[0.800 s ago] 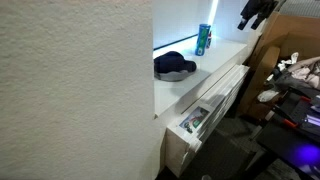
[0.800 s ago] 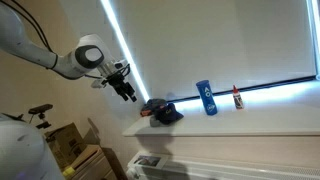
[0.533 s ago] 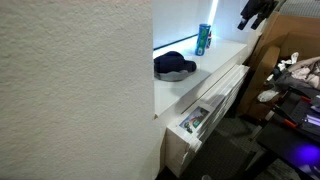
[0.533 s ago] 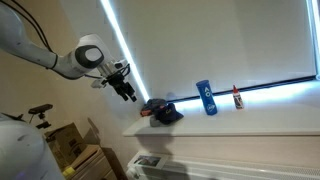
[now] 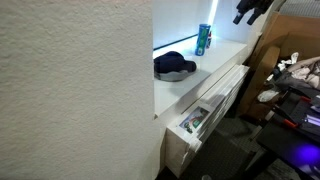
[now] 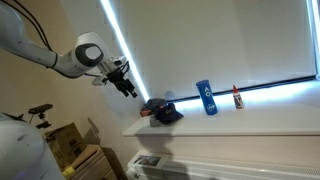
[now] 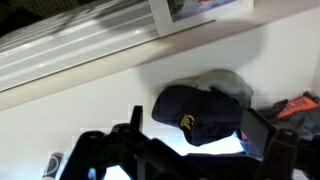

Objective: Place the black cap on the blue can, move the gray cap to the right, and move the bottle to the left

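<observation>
The black cap (image 5: 174,66) lies on the white windowsill (image 5: 225,55); it also shows in an exterior view (image 6: 161,110) and in the wrist view (image 7: 198,112), with a yellow logo. The gray cap (image 7: 226,82) lies partly under it, its crown showing behind. The blue can (image 5: 203,38) stands upright farther along the sill, apart from the caps (image 6: 205,97). A small bottle (image 6: 238,97) with a red top stands beyond the can. My gripper (image 6: 128,88) hangs open and empty in the air, above the sill, with the black cap between its fingers in the wrist view (image 7: 200,135).
A white radiator (image 5: 205,105) runs under the sill. Cardboard boxes (image 5: 290,40) and cluttered gear (image 5: 295,95) stand beside it. A large wall (image 5: 75,90) blocks part of one view. A small red thing (image 7: 300,105) lies next to the caps.
My gripper has risen slightly, still open. The caps, can and bottle have not moved.
</observation>
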`<act>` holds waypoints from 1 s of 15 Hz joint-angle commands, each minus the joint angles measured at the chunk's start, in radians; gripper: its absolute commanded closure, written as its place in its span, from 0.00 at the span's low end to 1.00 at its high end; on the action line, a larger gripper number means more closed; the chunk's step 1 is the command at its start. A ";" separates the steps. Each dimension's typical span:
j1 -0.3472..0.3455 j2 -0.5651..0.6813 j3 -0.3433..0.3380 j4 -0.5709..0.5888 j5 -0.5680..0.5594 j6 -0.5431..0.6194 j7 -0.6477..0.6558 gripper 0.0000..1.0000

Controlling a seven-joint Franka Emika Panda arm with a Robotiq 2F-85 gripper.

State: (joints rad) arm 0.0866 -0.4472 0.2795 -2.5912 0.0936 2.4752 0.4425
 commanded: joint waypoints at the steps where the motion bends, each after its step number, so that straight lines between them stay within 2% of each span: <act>1: -0.023 0.145 0.062 0.161 -0.050 0.101 0.110 0.00; 4: -0.077 0.280 0.140 0.299 -0.193 0.190 0.288 0.00; 6: -0.099 0.391 0.154 0.393 -0.340 0.160 0.415 0.00; 8: -0.052 0.463 0.113 0.446 -0.428 0.074 0.473 0.00; 9: -0.009 0.366 0.073 0.364 -0.370 0.132 0.434 0.00; 11: 0.006 0.442 0.050 0.409 -0.402 0.113 0.451 0.00; 13: 0.010 0.464 0.045 0.425 -0.401 0.110 0.448 0.00; 15: 0.028 0.519 0.010 0.460 -0.447 0.086 0.536 0.00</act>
State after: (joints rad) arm 0.0627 0.0186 0.3577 -2.1645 -0.3120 2.5852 0.8998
